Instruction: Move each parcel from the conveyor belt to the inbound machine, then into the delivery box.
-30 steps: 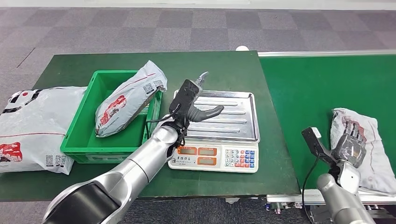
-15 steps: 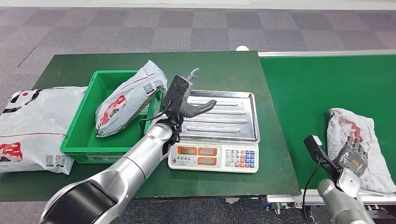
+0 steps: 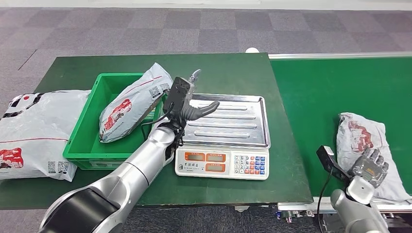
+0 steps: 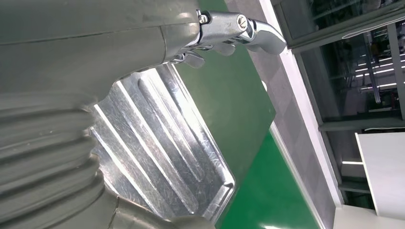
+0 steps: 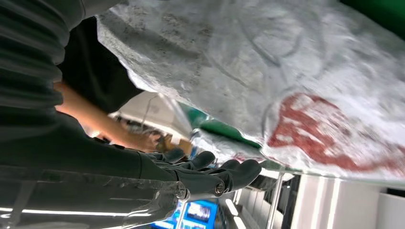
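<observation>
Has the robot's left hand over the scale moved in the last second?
Yes. The left hand has drifted left across the scale's steel tray, toward the green bin.

robot hand, ribbed scale tray, green table

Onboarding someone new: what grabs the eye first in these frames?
The left hand raised over the steel tray of the scale, holding nothing. Beside it, a grey parcel leans over the rim of the green bin. On the conveyor belt, the right hand is at another parcel.
</observation>
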Robot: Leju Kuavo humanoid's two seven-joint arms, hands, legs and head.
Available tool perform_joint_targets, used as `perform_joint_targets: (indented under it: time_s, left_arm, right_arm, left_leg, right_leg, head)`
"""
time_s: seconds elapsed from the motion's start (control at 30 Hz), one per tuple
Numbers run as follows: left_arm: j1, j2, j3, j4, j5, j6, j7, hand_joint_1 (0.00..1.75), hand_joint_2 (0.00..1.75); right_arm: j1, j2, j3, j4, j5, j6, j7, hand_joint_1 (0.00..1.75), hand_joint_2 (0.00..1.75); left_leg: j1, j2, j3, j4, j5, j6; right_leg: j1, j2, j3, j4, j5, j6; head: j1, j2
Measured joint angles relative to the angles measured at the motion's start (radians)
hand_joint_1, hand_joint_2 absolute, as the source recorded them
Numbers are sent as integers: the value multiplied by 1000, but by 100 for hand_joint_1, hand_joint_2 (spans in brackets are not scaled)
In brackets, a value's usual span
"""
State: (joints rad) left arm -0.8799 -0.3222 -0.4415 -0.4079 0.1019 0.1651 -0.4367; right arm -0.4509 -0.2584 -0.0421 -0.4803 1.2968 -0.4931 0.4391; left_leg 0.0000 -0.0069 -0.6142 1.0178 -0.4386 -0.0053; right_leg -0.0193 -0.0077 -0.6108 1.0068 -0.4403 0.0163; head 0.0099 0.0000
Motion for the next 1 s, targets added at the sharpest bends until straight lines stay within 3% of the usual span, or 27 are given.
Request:
perform_joint_targets:
  time_s: [0.13,0.33,0.9,1.0]
  left_arm:
    - [0,4,17,0,-7,-5,0,0,175]
    - [0,8,38,-1,-14,-14,3,0,175]
    - [1,10,61,-2,-20,-15,3,0,175]
    - [1,10,62,-2,-25,-19,3,0,175]
  right_arm:
    - [3,2,0,0,54,51,47,0,175]
    - [9,9,0,0,65,120,52,0,175]
    - [10,15,0,0,65,131,45,0,175]
    - [9,16,-3,0,40,163,14,0,175]
  left_leg:
    - [0,0,0,0,0,0]
    - [0,0,0,0,0,0]
    - [0,0,0,0,0,0]
    - [0,0,0,0,0,0]
  right_leg:
    - [0,0,0,0,0,0]
    - [0,0,0,0,0,0]
    - [0,0,0,0,0,0]
    - [0,0,1,0,0,0]
  head:
    - [0,0]
    - [0,0]
    - [0,0]
    - [0,0]
